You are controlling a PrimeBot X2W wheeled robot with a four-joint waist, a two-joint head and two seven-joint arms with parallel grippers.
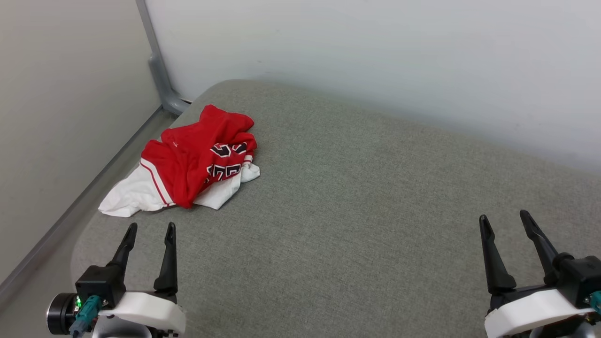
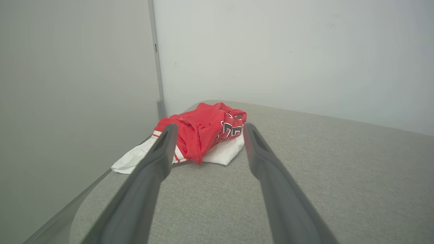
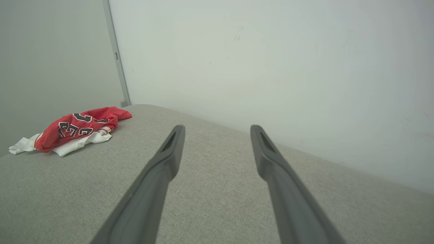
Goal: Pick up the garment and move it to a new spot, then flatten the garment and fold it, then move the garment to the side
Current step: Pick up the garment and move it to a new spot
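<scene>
- Spotting the garment [image 1: 192, 159] heaped near the far left corner of the padded surface [image 1: 357, 211], with the red body bunched on top, white sleeve cloth spilling toward the left edge, and black numerals twisted and half lost in the folds.
- Reading that heap as not yet lifted or spread, and judging the pickup as the first job.
- Finding the left gripper [image 1: 151, 227] spread wide and empty, hanging just short of the white cloth with fingers aimed straight at the pile. Looks staged for a short reach forward.
- Finding the right gripper [image 1: 504, 217] just as wide, nothing in it, well apart from the cloth over bare upholstery at the near right. Probably placed out of the way, ready for a second hold during the spreading.
- Noting plenty of bare grey weave across the middle and right, likely room for the new spot and the flattening.
- Taking in the surface: grey woven upholstery, rounded corner, soft-looking, possibly grippy under dragged cloth.
- Scanning the room: plain pale wall [image 1: 375, 56] right behind, a second pale panel [image 1: 56, 94] on the left, and a grey metal post [image 1: 155, 61] standing in the corner between them.
</scene>
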